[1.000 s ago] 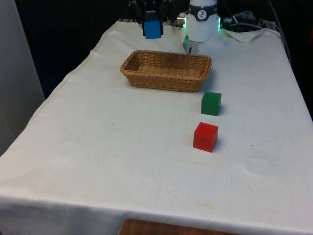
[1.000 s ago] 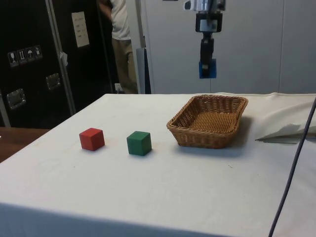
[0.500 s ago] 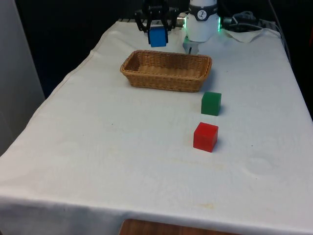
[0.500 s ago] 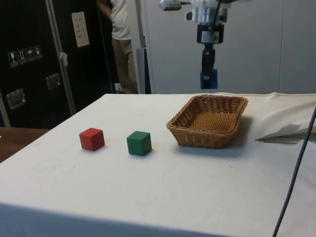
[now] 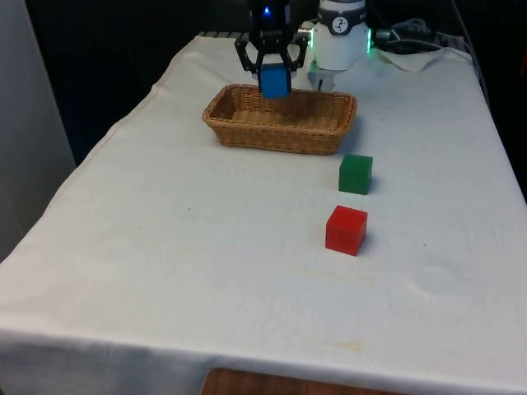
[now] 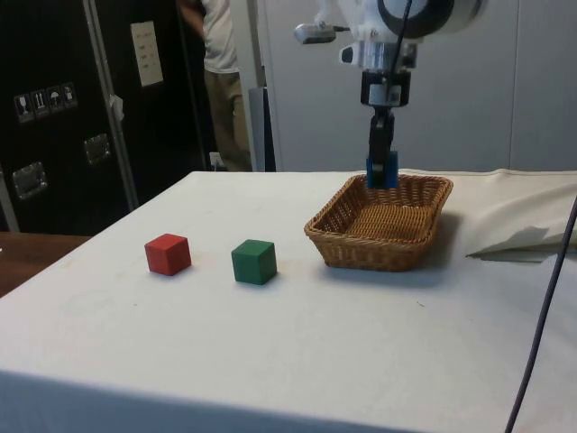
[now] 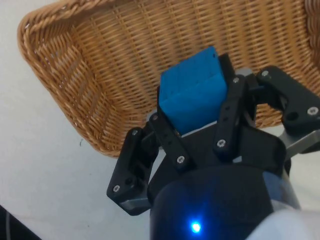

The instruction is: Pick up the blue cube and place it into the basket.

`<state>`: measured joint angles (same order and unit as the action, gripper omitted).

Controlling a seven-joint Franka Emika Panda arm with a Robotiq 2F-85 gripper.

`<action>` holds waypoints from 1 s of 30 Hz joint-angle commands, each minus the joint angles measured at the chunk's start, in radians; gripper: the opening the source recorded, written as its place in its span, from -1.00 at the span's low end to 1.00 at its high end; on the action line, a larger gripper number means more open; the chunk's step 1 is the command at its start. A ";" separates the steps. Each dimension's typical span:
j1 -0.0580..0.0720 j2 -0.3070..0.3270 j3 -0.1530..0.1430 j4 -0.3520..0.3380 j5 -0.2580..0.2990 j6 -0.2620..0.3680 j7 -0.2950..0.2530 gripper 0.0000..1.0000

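With the blue cube point(image 5: 274, 80) clamped in the end effector point(image 5: 272, 76), pickup was done; cube hung just above the basket point(image 5: 247, 132), near its far rim. Lowering and release were left. Green cube point(image 5: 355, 174) and red cube point(image 5: 346, 230) sat untouched.

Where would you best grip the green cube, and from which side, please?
Probably from straight above, fingers closing on two opposite vertical faces of the green cube. It sits flat and upright on the cloth, its top free. The red cube and basket stand apart from it, so the sides look free.
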<state>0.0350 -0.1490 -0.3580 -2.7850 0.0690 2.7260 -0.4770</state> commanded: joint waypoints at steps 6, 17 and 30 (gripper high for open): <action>0.019 0.050 0.017 -0.014 0.094 0.062 -0.048 -0.99; 0.006 0.144 0.054 -0.005 0.139 0.105 -0.060 -0.99; 0.005 0.207 0.090 -0.004 0.192 0.162 -0.072 -0.99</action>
<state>0.0410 0.0700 -0.2750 -2.7870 0.2410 2.8900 -0.5380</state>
